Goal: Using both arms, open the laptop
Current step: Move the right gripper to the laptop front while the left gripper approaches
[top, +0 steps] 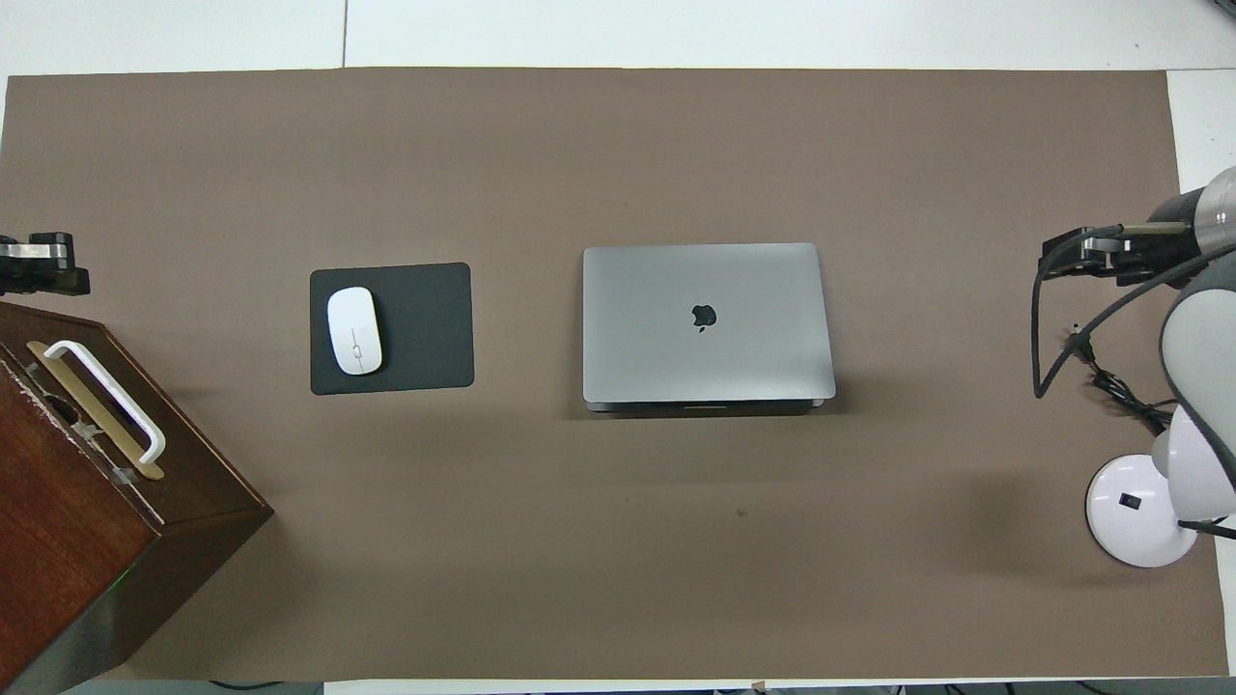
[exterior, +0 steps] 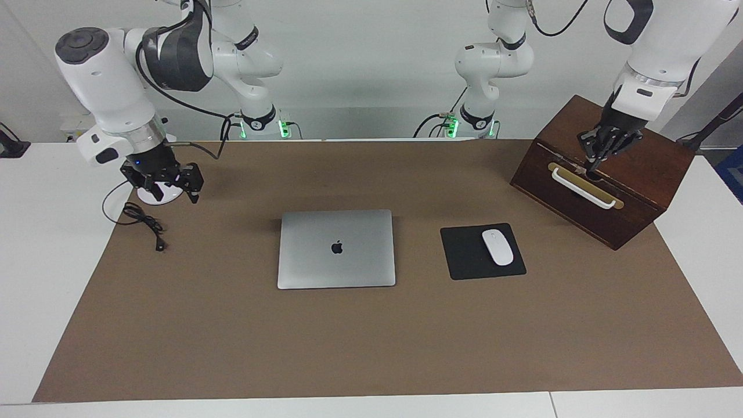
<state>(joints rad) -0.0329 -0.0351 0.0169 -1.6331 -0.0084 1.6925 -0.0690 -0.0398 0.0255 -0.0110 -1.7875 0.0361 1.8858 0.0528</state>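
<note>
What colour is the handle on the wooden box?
White, mounted on a gold-coloured plate; the handle on the wooden box shows best in the overhead view.

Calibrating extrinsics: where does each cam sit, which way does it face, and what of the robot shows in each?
Facing view: high, across the table from the robots, looking at them; both arms and bases show, right gripper over the lamp, left gripper over the box.
Overhead view: above the robots' end, looking forward and steeply down; only the grippers and part of the right arm show at the edges, left, right.
Shared: closed laptop, mouse, box, lamp; the views are half a turn apart.
</note>
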